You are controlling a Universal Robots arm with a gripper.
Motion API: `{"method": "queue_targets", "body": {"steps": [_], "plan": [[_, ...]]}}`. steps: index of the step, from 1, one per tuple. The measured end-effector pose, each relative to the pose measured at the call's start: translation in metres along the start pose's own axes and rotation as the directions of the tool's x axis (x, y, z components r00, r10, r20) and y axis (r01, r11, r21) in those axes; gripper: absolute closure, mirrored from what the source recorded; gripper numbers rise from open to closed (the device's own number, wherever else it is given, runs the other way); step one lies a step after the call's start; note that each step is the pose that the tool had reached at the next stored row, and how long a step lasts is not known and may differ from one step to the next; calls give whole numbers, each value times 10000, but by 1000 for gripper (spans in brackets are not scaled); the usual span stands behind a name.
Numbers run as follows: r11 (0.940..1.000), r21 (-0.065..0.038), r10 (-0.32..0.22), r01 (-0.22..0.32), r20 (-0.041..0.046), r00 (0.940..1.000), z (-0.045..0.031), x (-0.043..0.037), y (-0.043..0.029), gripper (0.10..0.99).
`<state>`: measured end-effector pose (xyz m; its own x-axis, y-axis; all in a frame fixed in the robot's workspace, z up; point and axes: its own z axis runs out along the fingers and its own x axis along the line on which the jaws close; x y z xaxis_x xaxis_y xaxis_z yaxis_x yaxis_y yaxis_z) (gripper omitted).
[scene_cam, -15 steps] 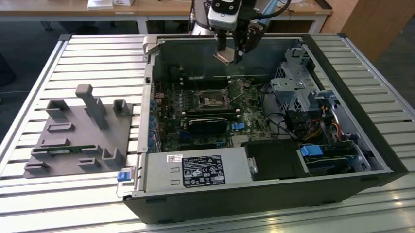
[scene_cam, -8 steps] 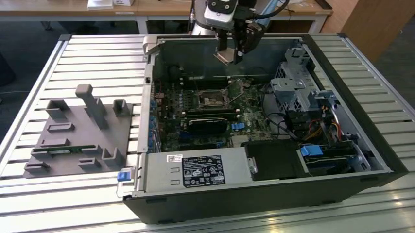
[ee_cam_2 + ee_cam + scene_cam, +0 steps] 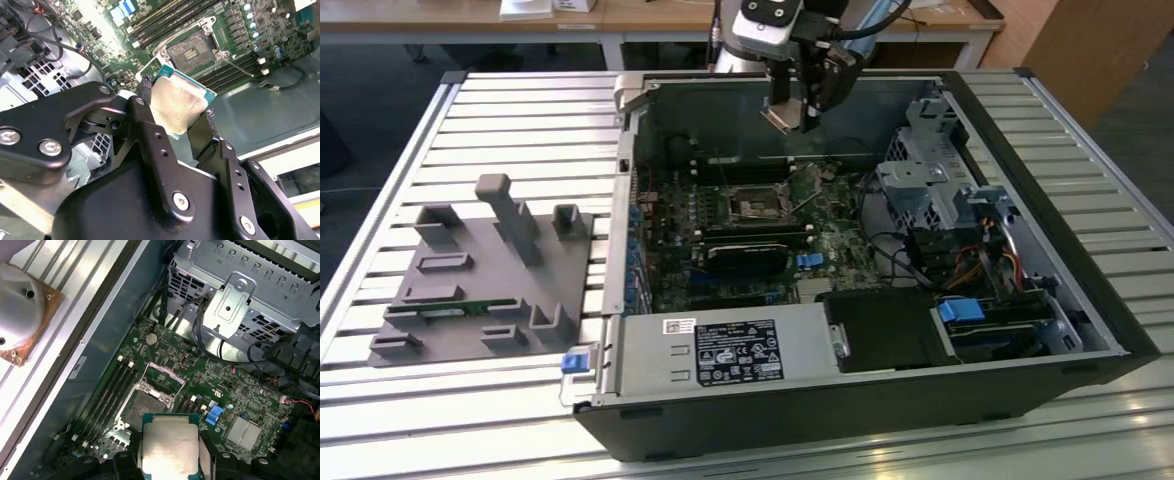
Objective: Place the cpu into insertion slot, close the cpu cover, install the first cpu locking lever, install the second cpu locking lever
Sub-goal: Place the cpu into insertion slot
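I have the gripper (image 3: pixel 177 100) pinching the cpu (image 3: pixel 175 115) by two opposite edges, well above the board (image 3: pixel 235 385); the slot (image 3: pixel 192 50) lies below it, uncovered, near the board's middle.

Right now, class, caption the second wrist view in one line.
The gripper holds the cpu over the open insertion slot.

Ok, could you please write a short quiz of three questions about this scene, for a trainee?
1. Choose one: the gripper is shut on A) a cable, B) the cpu, C) a screw.
2. True or false: the insertion slot is empty and the cpu cover stands open.
3. Fill in: in the exterior view, the grey holder block lies outside the computer case, toward that view's ____.
Key: 1 B; 2 true; 3 left.
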<state>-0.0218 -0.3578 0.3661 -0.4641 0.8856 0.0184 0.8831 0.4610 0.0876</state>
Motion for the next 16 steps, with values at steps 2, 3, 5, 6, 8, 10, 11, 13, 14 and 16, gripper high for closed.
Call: {"method": "queue_targets", "body": {"steps": [2,3,5,6,8,10,11,13,14,16], "plan": [[9998,-3,178,-178,16,9998,0,0,0,549],[9996,-5,269,-269,23,9996,0,0,0,549],[9990,-9,448,-448,39,9990,0,0,0,549],[9985,-11,539,-539,47,9985,0,0,0,549],[9975,-15,702,-702,61,9975,1,0,0,549],[9962,-18,868,-867,77,9962,1,0,0,549],[9953,-21,970,-970,87,9952,1,0,0,549],[9928,-26,1196,-1196,109,9928,1,0,0,549],[9913,-28,1317,-1317,123,9912,1,0,0,549],[9879,-35,1552,-1552,146,9878,2,0,0,549]]}}
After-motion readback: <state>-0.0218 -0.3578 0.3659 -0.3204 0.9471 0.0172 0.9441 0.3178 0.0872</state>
